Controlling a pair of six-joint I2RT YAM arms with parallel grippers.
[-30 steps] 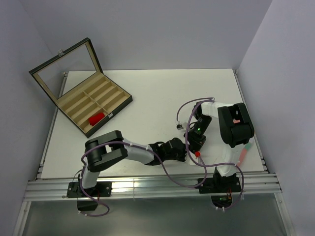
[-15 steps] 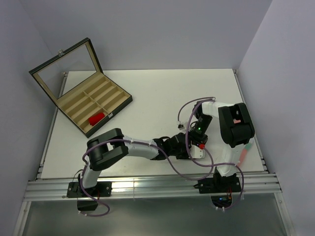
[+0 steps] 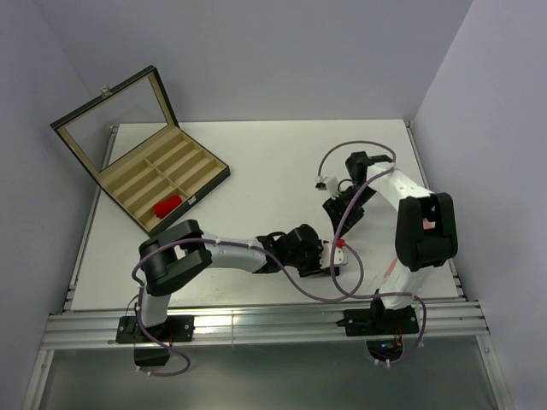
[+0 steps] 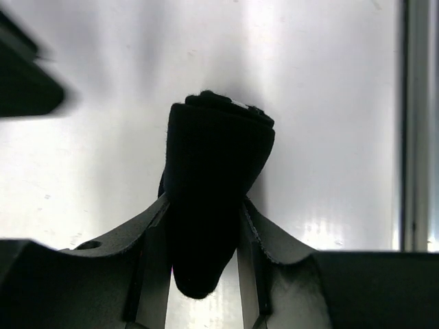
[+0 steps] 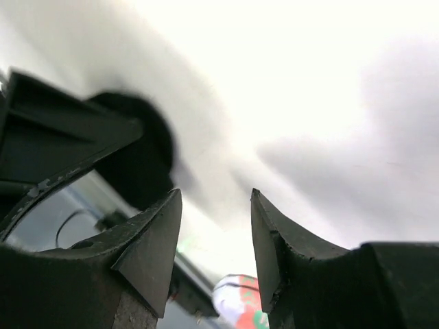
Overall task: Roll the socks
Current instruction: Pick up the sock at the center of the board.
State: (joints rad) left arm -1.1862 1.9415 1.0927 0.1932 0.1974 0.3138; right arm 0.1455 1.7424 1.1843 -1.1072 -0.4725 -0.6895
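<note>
Right end effector (image 5: 214, 205) just opened and backed off the black sock (image 4: 216, 151); left end effector (image 4: 204, 205) stays clamped on it, so the roll probably holds.

Overhead view: even, diffuse light, sharp throughout. White table (image 3: 256, 162) bright, soft short shadows under arms and beside open case (image 3: 162, 184).

Left wrist view: strongly backlit, tabletop blown out to glare. Black sock (image 4: 212, 192) near silhouette, no weave visible. Left fingers (image 4: 152, 274) dim grey.

Right wrist view: overexposed, hazy. Right fingers (image 5: 147, 247) fairly crisp, dark rounded shape (image 5: 140, 161) behind smeared, out of focus.
</note>
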